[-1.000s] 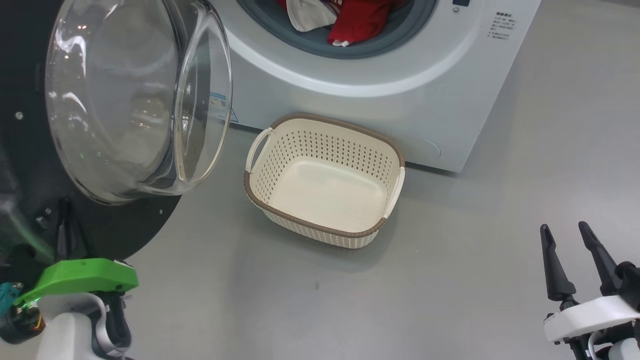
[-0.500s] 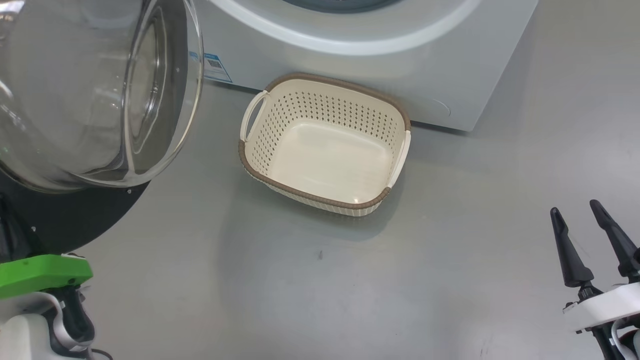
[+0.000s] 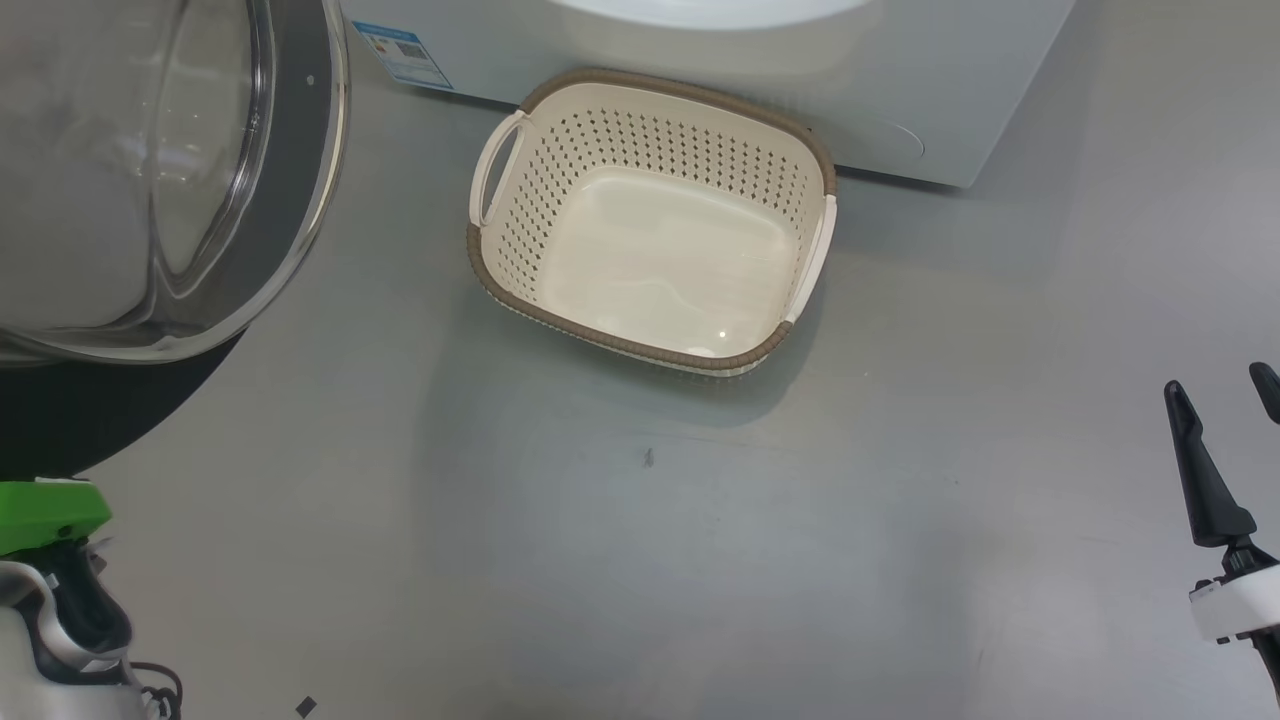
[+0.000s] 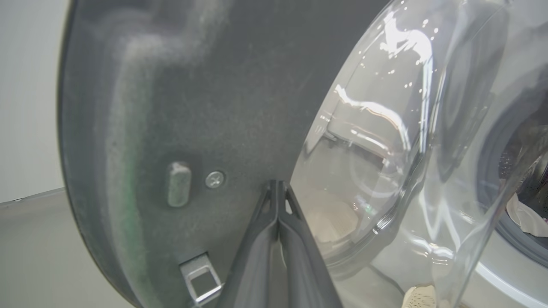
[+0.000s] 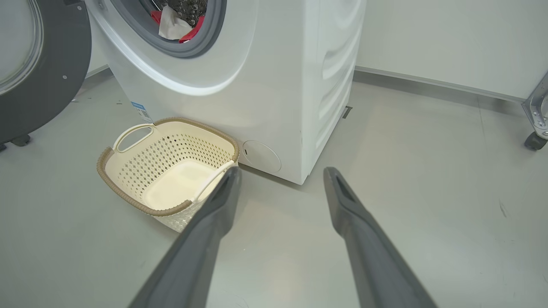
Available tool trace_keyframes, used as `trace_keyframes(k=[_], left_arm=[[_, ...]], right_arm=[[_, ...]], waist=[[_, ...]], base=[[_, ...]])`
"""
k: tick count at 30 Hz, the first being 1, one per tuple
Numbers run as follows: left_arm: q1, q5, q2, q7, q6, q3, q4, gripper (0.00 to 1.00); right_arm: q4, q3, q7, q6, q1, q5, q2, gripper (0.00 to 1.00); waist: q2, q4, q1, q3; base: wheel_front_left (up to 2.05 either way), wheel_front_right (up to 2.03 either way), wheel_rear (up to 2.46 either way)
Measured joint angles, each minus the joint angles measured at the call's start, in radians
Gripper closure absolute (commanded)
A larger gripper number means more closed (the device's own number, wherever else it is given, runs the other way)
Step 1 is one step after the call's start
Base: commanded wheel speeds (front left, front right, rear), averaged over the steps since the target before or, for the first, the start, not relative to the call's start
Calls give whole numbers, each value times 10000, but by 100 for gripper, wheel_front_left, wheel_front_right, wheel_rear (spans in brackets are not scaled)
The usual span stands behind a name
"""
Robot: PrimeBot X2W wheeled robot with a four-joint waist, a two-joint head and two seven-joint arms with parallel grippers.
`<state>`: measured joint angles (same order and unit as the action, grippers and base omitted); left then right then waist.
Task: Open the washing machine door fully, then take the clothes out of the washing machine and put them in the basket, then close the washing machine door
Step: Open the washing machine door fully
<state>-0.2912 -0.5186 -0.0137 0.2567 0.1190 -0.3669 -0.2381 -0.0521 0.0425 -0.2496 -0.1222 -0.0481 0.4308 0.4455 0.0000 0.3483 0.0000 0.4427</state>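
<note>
The left gripper [image 4: 278,188], clenched on nothing, points its tips at the dark inner face of the washing machine door [image 4: 171,107] just ahead. I'd worry they skid onto the glass bowl [image 4: 376,149] beside them, leaving the door short of fully open. The right gripper [image 5: 282,171] hangs released, with the basket [image 5: 128,201] ahead to its left and the clothes [image 5: 171,28] higher up beyond it.

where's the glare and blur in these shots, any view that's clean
Left wrist view: white glare streaks on the washing machine door glass, its dark rim soft and grainy. Head view: one small light spot inside the basket, a soft shadow on its near side. Right wrist view: evenly lit, the washing machine crisp.
</note>
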Motion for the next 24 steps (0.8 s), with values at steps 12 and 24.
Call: trace_keyframes(k=[12,24], left_arm=[[-225,100,-4,0,0,-376,-288,100],[-221,422,-169,0,-12,-525,-748,100]], right_arm=[[10,38,-23,0,-4,178,96,0],[-40,247,-23,0,-7,226,-38,0]], waist=[[0,80,0,52],[0,142,0,-354]], base=[[0,0,0],[0,0,0]])
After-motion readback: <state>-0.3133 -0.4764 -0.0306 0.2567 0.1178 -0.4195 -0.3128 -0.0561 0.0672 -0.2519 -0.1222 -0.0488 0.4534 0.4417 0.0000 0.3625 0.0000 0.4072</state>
